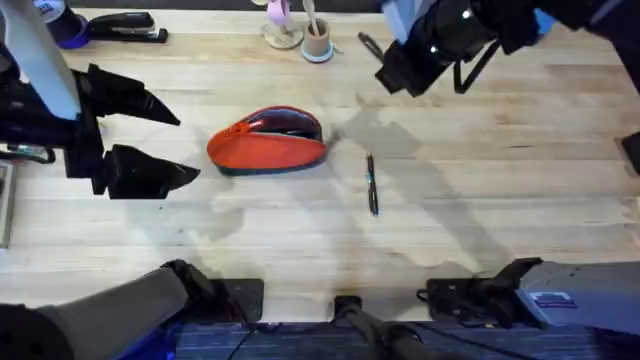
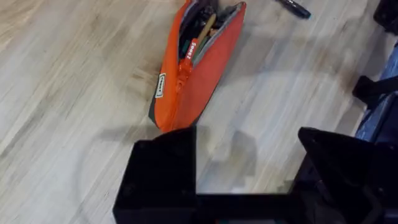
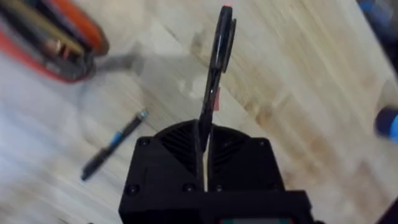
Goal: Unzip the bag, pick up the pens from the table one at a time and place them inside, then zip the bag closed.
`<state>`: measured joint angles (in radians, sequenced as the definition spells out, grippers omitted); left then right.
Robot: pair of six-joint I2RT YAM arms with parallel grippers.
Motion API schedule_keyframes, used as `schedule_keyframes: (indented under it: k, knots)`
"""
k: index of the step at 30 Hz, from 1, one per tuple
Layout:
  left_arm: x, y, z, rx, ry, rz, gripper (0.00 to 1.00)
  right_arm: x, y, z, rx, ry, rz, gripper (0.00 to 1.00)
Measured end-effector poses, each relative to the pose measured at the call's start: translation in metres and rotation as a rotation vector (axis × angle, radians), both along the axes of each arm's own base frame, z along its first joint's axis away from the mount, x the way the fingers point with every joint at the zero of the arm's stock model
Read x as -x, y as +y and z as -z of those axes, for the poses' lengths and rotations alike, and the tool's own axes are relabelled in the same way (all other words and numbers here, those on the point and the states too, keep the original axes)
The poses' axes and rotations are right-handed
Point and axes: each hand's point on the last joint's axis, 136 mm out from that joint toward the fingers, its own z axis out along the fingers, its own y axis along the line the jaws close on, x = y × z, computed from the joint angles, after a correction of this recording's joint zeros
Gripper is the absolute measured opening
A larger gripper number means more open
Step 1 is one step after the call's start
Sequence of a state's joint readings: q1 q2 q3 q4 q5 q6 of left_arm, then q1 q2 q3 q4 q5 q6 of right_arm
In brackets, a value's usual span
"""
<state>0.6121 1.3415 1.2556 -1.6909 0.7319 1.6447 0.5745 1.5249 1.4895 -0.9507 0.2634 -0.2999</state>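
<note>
Right, I have the bag (image 1: 268, 142) lying near the middle of the table (image 1: 500, 150), its zip open along the top so that I see the dark inside from overhead. In my left wrist view the bag (image 2: 196, 68) gapes at its far end and I can make out several things inside it, though I cannot tell what each is. My left gripper (image 1: 165, 145) sits well to the left of the bag, fingers spread wide apart with nothing between them, pointed toward the bag's left end; the left wrist view shows the same gripper (image 2: 249, 180) with bare table between its fingers and the bag's near tip just beyond them. My right gripper (image 1: 400, 70) is raised above the far right part of the table, beyond and to the right of the bag. In the right wrist view its fingers are pressed together on a pen (image 3: 214, 81), which sticks out from between them, dark with a reddish tip. A second pen (image 1: 372, 185) lies on the table just right of the bag, apart from it, and I see it in the right wrist view too (image 3: 115, 144), between that gripper and the open bag (image 3: 53, 40).
</note>
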Motion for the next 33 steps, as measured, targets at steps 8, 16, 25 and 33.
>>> schedule_keyframes:
  k: [8, 16, 25, 33]
  knots:
    - [0.0, 0.0, 0.0, 0.0, 0.0, 0.0, 0.993, 0.025, 0.014, 0.01, 0.128, 0.071, -0.339, 0.032]
    - [0.0, 0.0, 0.0, 0.0, 0.0, 0.0, 0.993, 0.057, 0.03, 0.019, 0.126, 0.161, -0.69, 0.032]
    - [0.0, 0.0, 0.0, 0.0, 0.0, 0.0, 0.993, 0.061, 0.048, 0.018, 0.107, 0.12, -0.892, 0.032]
    - [0.0, 0.0, 0.0, 0.0, 0.0, 0.0, 0.993, 0.049, 0.07, 0.026, 0.052, 0.09, -0.944, 0.032]
